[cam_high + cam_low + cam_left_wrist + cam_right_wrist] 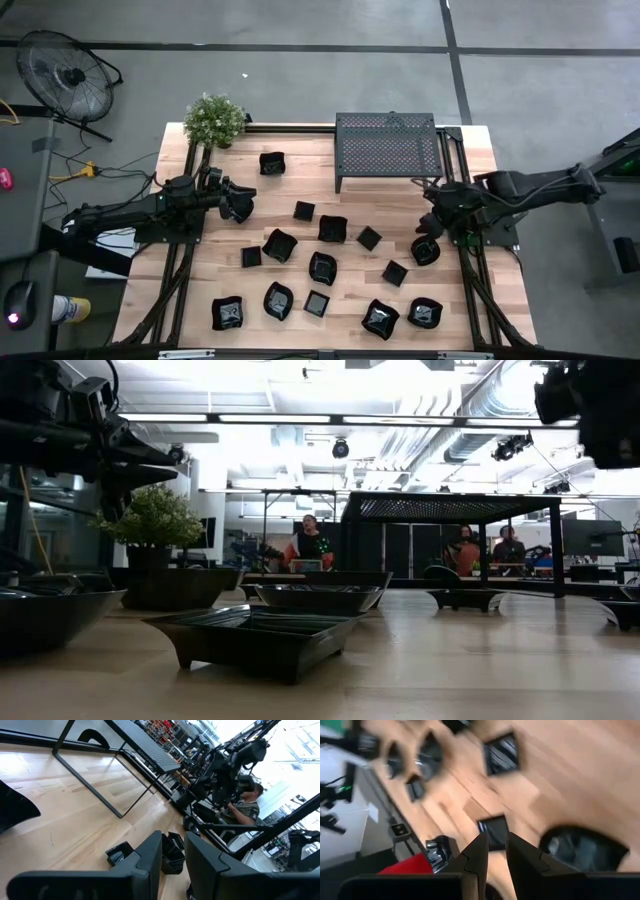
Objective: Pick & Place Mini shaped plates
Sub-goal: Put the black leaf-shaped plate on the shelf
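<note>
- Left gripper [172,857]: fingers narrowly apart, nothing between them, raised over the table's left side.
- Right gripper [493,852]: same narrow gap, empty, raised at right edge beside a round dish [425,250].
- Mini shaped plates [322,268] lie scattered over the near half of the table [470,300].
- Judgement: light, rigid, glossy, so slippery; pinch one raised rim wall.

Perforated black rack [387,148] stands upper centre on wooden table [300,180]. Potted plant [214,120] at table's upper-left corner. Floor fan [63,78] upper left. People seated behind, low view [306,546].
</note>
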